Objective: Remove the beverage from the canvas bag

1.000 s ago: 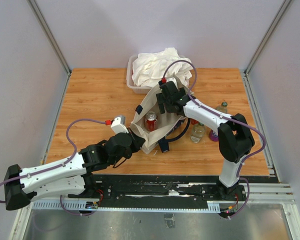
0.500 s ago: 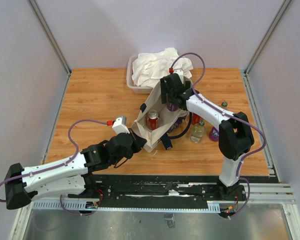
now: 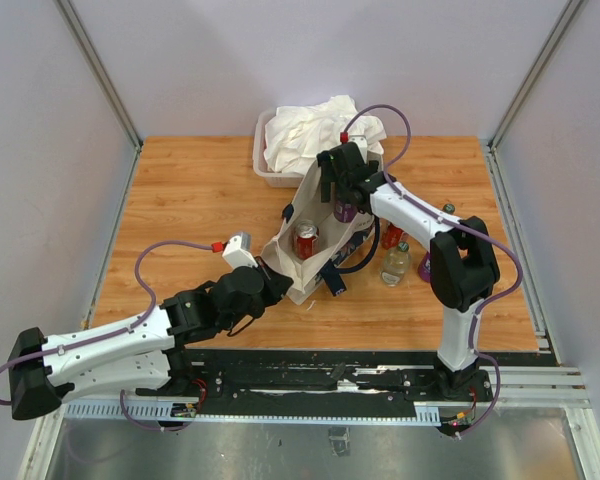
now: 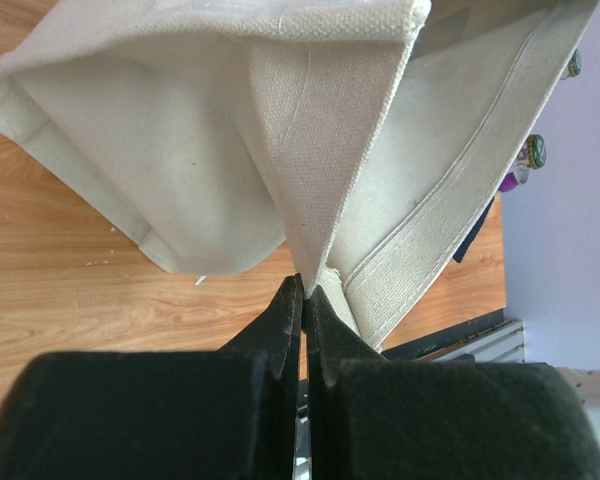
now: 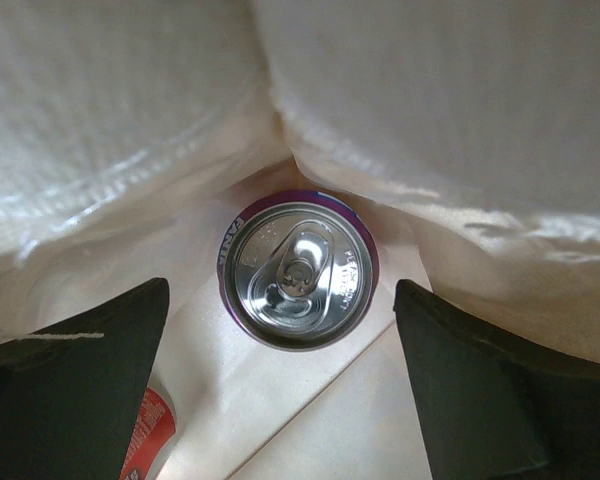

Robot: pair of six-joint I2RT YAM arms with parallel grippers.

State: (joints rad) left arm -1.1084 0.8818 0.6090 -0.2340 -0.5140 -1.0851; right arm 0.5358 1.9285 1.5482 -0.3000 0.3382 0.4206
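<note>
Orange-brown wood planks form the table [image 3: 180,190], boxed in by pale grey walls [image 3: 280,60]. The cream canvas bag [image 3: 280,245] stands mid-table with its mouth open upward. My left hand [image 4: 303,300] is clamped tight on the bag's near rim. My right hand [image 5: 281,290] hangs in the mouth, fingers spread wide, gripping nothing. Directly below it the beverage, a purple can [image 5: 298,272], stands upright on the bag's floor, long axis vertical, silver pull-tab top facing up. A red can [image 3: 305,240] sits near it.
</note>
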